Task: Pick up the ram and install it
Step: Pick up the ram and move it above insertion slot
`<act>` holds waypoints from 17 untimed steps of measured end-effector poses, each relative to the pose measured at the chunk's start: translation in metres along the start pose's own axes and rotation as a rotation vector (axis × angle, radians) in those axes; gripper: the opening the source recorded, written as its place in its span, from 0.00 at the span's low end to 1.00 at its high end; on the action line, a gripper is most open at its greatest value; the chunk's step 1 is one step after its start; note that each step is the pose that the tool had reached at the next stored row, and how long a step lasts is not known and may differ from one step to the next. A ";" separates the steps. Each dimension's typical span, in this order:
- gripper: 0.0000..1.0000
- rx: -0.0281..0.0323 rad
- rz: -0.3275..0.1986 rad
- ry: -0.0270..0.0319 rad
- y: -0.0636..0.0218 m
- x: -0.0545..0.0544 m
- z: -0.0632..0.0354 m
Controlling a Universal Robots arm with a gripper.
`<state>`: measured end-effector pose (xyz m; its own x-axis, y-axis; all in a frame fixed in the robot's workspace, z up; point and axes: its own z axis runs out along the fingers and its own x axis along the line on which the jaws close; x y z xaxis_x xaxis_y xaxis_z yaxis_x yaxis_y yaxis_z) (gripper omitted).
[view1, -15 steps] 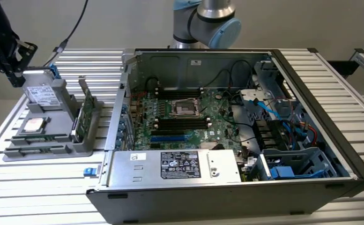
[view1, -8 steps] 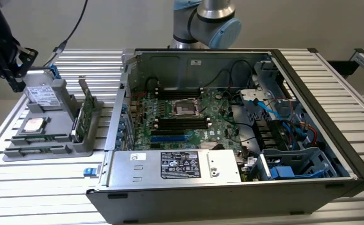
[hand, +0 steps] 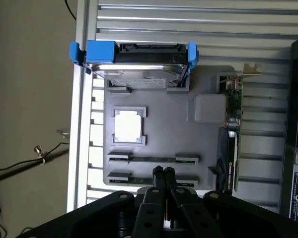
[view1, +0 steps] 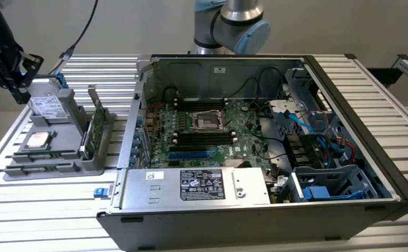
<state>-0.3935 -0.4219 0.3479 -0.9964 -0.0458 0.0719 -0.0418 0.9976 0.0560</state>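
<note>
Gripper (hand: 164, 171), fingers apparently closed together on nothing, hovers above the gray tray (hand: 164, 126). The ram (hand: 151, 159) stands edge-up in 2 tray slots. It is likely light, stiff, thin and fragile, and best pinched across its faces mid-length.

The claw (hand: 164, 172) hangs over the tray (hand: 188, 144) on the surface (hand: 188, 29). Ahead of it lies the ram (hand: 151, 159), then the processor (hand: 127, 126), the hard drive (hand: 139, 74) farthest; the expansion card (hand: 231, 148) stands beside.
</note>
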 end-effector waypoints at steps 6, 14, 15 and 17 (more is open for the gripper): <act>0.10 0.0000 0.000 0.0000 0.0000 0.000 0.0000; 0.10 0.0043 -0.060 0.0034 0.0000 0.000 0.0000; 0.10 0.0057 -0.079 0.0044 0.0000 0.000 0.0000; 0.10 0.0083 -0.115 0.0065 0.0000 0.000 0.0000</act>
<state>-0.3935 -0.4219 0.3478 -0.9845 -0.1602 0.0719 -0.1564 0.9861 0.0560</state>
